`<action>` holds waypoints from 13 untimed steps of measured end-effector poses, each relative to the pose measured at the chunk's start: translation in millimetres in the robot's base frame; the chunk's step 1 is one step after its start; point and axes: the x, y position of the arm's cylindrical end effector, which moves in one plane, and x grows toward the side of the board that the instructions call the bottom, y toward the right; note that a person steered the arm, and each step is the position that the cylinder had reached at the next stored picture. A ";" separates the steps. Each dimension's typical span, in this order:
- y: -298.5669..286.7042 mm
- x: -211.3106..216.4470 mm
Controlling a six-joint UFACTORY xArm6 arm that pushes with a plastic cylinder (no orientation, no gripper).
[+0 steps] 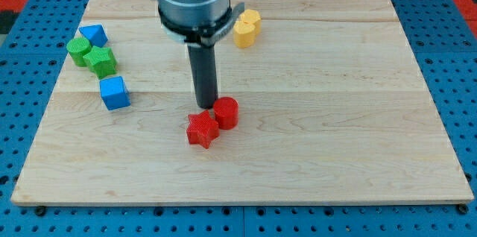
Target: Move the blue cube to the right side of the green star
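The blue cube (115, 92) lies at the view's left, just below a green block that looks like the star (100, 61). A second green block (77, 49) touches that one on its left, and a second blue block (93, 35) sits just above them. My tip (206, 106) rests on the board near the middle, well to the right of the blue cube. It stands right beside the upper left of a red cylinder (226, 112) and just above a red star (202, 130).
A yellow block (247, 28) lies near the view's top, right of the arm's body. The wooden board (335, 118) rests on a blue pegboard surface (455, 58).
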 end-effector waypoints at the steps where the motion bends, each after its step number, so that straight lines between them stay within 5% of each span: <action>1: -0.1 0.6; 4: -97.5 38.5; 6: -180.1 4.6; 7: -173.9 -27.1; 12: 141.8 -65.5; 13: 114.8 -59.7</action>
